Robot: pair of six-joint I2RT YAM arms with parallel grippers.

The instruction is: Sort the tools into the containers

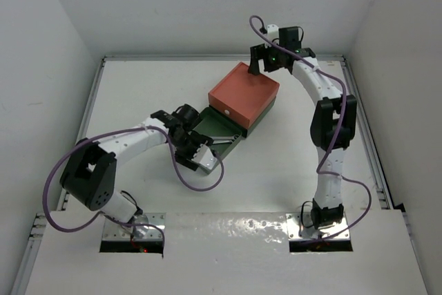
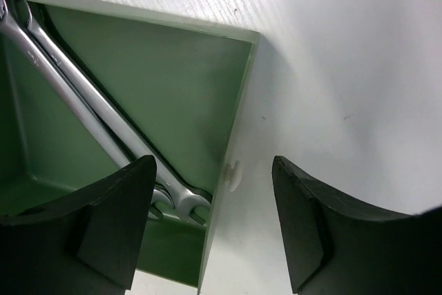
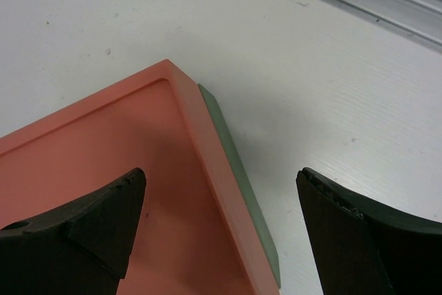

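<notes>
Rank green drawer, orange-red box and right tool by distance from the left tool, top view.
1. The green drawer: at the left tool.
2. The orange-red box: beyond, centre.
3. The right tool: farthest, at the box's back corner.

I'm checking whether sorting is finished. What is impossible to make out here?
Wrenches: left wrist view, lower ends partly behind a jaw, upper ends cut by the frame edge.
Green drawer: top view, inside mostly covered by the left arm and orange box.
Orange box: right wrist view, partly behind the jaws and cut off by the frame.
</notes>
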